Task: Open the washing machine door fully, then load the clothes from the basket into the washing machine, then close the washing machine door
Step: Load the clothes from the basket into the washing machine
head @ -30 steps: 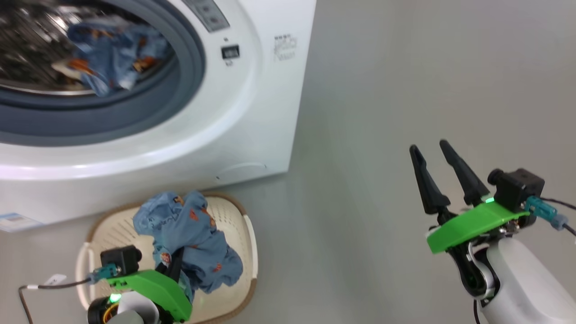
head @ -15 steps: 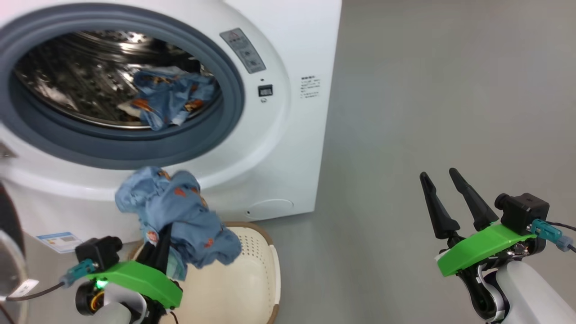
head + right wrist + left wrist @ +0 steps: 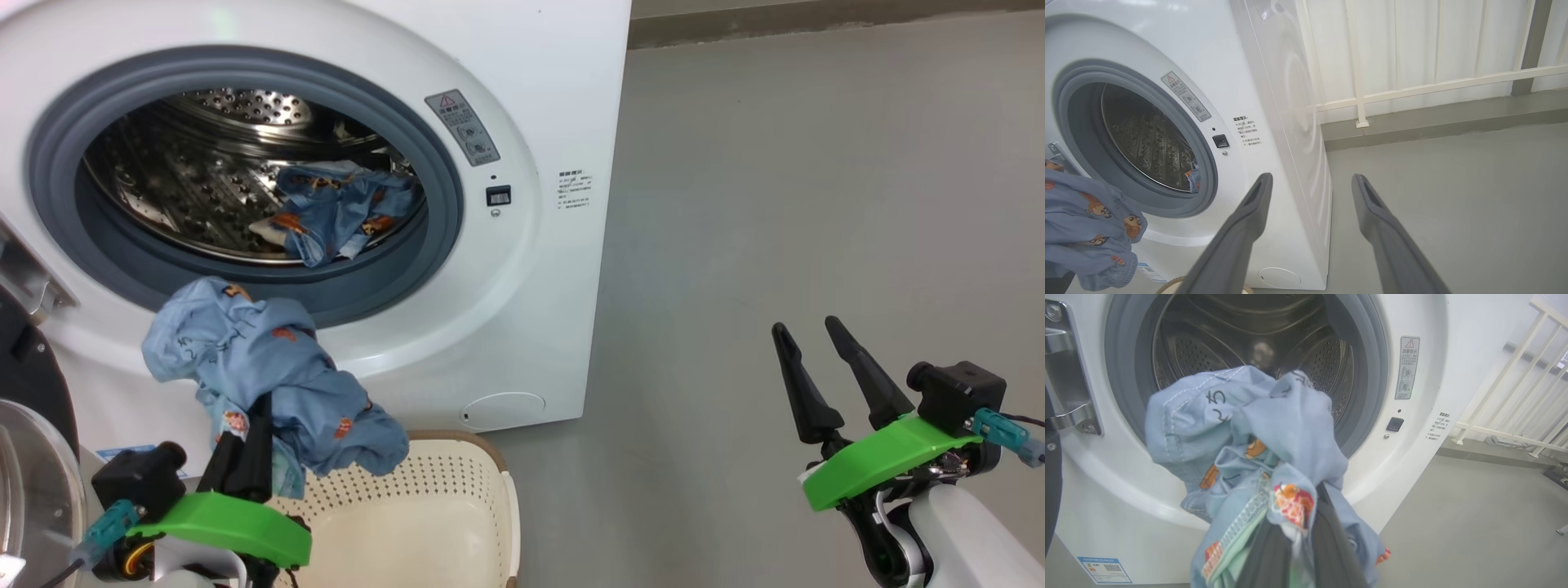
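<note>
The washing machine (image 3: 531, 90) stands with its door (image 3: 28, 490) swung open at the far left. In its steel drum (image 3: 188, 188) lies a blue and cream garment (image 3: 335, 212). My left gripper (image 3: 249, 429) is shut on a light blue garment (image 3: 261, 376) with orange prints, held above the cream basket (image 3: 465, 506) and just below the grey gasket. In the left wrist view this garment (image 3: 1257, 428) drapes over my dark fingers (image 3: 1331, 547) in front of the drum mouth. My right gripper (image 3: 804, 324) hangs open and empty over the floor at the right, its jaws (image 3: 1311, 177) wide apart.
Grey floor (image 3: 816, 180) stretches to the right of the machine. A white railing (image 3: 1412, 87) and a low kerb run behind it. A blue label sticker (image 3: 122, 452) sits low on the machine's front. The door hinge (image 3: 1069, 375) juts out at the opening's left.
The head camera has tilted up, showing more of the drum. My left gripper has lifted the light blue garment out of the basket toward the drum opening. The right gripper stays open.
</note>
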`<state>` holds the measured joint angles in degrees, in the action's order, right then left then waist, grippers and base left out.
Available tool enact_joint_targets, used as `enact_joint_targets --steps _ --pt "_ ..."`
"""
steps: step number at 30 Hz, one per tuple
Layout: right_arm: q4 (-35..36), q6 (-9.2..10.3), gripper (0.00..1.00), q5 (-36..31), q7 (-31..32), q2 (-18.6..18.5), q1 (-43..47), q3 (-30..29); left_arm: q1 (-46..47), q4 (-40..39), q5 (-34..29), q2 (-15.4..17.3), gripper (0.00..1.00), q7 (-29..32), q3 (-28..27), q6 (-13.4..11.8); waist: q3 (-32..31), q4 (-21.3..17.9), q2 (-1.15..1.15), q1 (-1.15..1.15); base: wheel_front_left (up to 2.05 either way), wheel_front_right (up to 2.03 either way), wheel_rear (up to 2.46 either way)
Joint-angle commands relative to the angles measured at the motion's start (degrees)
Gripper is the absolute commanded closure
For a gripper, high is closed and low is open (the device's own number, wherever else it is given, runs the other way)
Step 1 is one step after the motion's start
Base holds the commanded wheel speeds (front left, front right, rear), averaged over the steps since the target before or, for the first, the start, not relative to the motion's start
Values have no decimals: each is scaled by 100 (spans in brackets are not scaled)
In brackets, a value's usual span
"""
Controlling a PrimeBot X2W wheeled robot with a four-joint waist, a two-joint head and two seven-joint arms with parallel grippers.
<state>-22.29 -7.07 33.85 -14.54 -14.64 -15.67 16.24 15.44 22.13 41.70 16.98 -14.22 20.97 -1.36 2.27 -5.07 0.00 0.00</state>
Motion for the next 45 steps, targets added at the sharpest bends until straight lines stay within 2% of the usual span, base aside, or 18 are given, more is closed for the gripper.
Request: enact_joint_targets --steps 1,9,18,33,45 --pt "144 -42 0 36 -46 -94 74 39 28 -286 -145 201 100 -77 -273 -80 -37 2 0 0 0 0 0" --pt "155 -42 0 35 -46 -122 112 7 -208 -629 -235 205 100 -77 -352 -258 -99 29 0 0 0 0 0" --pt "174 -42 0 25 -46 -141 109 23 -297 -806 -283 174 100 -77 -388 -344 -93 54 0 0 0 0 0" --pt "170 -42 0 23 -46 -133 64 39 -267 -897 -329 114 100 -78 -482 -340 -16 17 0 0 0 0 0" --pt "209 -42 0 23 -46 -121 -49 87 290 -604 -398 129 100 -77 -505 -186 201 -103 0 0 0 0 0"
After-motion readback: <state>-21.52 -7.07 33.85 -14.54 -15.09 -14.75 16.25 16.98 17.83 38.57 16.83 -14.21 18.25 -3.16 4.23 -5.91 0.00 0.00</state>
